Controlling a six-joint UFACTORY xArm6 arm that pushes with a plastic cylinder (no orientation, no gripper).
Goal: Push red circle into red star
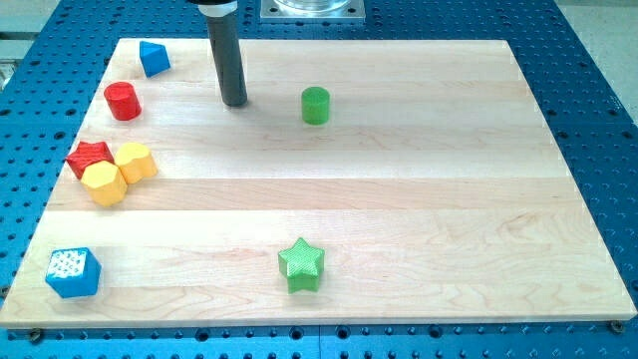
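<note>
The red circle (123,101) stands near the board's left edge, toward the view's top. The red star (89,159) lies below it at the left edge, touching two yellow blocks. My tip (234,102) is the lower end of a dark rod, on the board to the right of the red circle, with a wide gap between them. It touches no block.
A yellow hexagon (104,183) and another yellow block (136,162) sit against the red star. A blue block (154,58) is at the top left, a blue cube (73,272) at the bottom left. A green circle (315,105) and green star (301,264) lie mid-board.
</note>
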